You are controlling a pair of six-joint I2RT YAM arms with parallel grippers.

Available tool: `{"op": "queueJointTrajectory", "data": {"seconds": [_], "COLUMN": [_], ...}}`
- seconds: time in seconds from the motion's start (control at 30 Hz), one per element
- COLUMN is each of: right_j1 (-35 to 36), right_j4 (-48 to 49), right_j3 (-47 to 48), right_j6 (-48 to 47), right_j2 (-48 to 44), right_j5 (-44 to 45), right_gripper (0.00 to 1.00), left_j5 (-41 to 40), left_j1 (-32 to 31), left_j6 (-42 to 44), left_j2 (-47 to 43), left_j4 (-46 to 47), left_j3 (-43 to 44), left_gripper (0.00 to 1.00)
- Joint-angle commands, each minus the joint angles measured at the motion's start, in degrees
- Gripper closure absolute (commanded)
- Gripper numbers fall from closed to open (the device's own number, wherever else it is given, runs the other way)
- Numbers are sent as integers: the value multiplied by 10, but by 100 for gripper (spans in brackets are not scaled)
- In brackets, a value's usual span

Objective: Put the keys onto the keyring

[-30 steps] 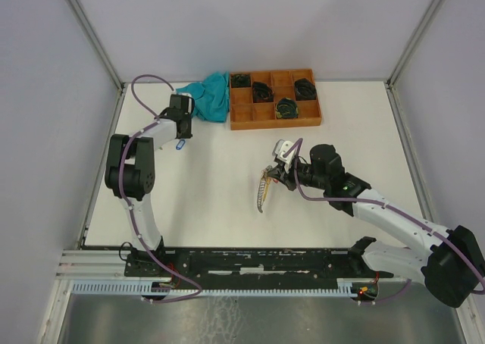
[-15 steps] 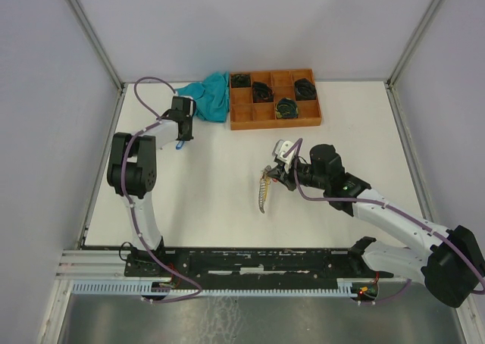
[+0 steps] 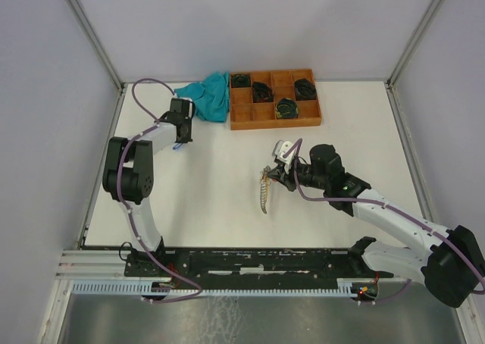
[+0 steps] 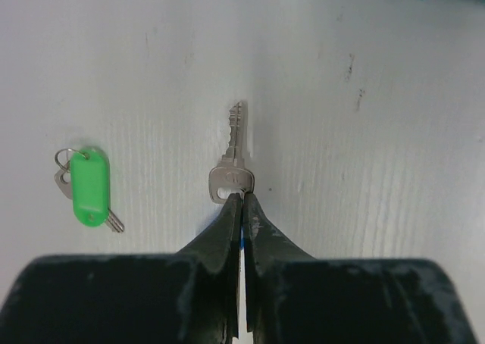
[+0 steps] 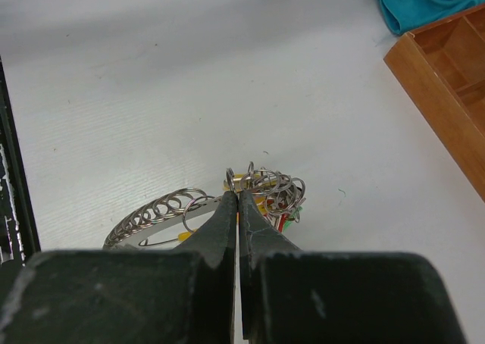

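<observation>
Two slim robot arms of matching build. The left arm and the right arm each have white tubular links set between bulky, rounded black joint housings. A thin purple cable runs along each arm behind the hand, hanging loose of the links in places. A small green light glows on the right arm just behind its wrist. The left hand and the right hand look alike: two matte black fingers, broad at the root, narrowing to slim tips, scuffed with pale dust. A black rail carries both arm bases, far behind the hands.
</observation>
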Motion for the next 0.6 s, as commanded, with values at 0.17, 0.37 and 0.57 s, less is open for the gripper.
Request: {"op": "queueJointTrajectory", "data": {"seconds": [0.17, 0.37, 0.57], "right_j1": [-2, -1, -2], "right_j4": [-10, -65, -99], "right_j3": [58, 100, 104], "right_j6": [19, 31, -6], "right_j2": [18, 40, -1], "right_j5": [-61, -65, -49], "right_gripper": [99, 99, 99], "left_j5": [102, 181, 344], "left_j1": [-64, -148, -163], "left_j6": [13, 34, 64], "left_j2": [-173, -293, -386], "left_j4": [74, 232, 443], "left_j3": [-87, -241, -403], "left_gripper": [97, 97, 97]}}
